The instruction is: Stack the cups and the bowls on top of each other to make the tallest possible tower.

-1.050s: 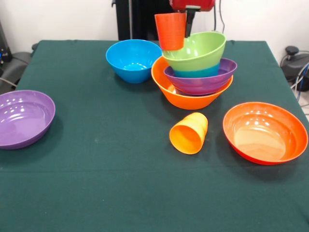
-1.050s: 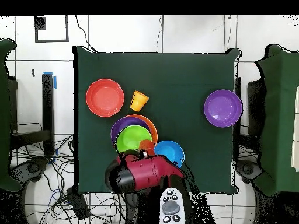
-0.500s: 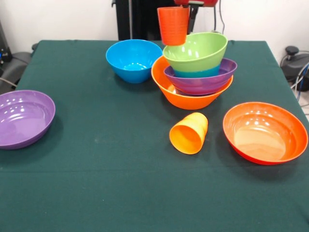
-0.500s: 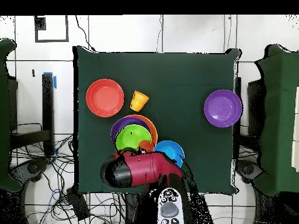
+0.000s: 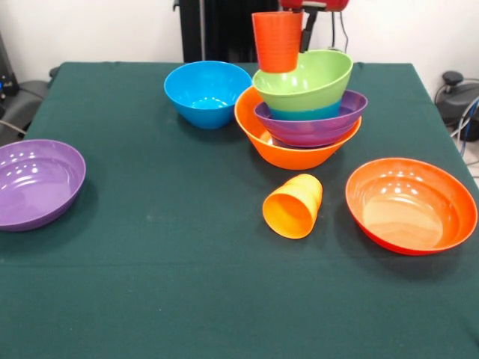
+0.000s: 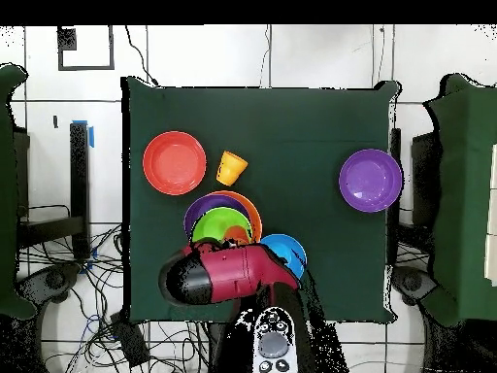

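On the table (image 5: 150, 284) lies a green cloth before a white wall (image 5: 90, 30). The pincer (image 5: 302, 16) hangs above the tower (image 5: 303, 112), grasping the red-orange cup (image 5: 277, 41).

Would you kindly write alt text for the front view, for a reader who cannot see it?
A red-orange cup hangs from the robot's gripper above a tower of nested bowls on a green table. Around it sit a blue bowl, a purple bowl, a red-orange bowl and a tipped yellow-orange cup.

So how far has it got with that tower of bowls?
Four glossy plastic bowls already nest: big orange base, purple, blue, lime green. The small red-orange tumbler hangs above the green one. The medium blue bowl, loose purple bowl, wide red-orange bowl and tipped yellow-orange tumbler remain.
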`<action>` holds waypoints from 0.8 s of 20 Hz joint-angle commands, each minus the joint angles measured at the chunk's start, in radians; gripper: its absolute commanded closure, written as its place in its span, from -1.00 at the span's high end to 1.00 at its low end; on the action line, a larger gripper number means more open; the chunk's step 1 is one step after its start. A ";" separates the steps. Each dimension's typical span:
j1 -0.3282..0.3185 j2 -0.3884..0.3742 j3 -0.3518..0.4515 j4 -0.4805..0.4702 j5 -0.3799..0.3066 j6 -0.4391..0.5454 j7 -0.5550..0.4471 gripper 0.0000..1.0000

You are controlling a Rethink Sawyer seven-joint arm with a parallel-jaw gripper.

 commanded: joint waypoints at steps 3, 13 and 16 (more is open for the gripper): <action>0.045 0.070 0.070 -0.088 0.052 0.068 0.106 -1.00; 0.108 0.096 0.029 -0.116 0.076 0.068 0.140 -1.00; 0.117 0.093 0.016 -0.103 0.078 0.064 0.139 -1.00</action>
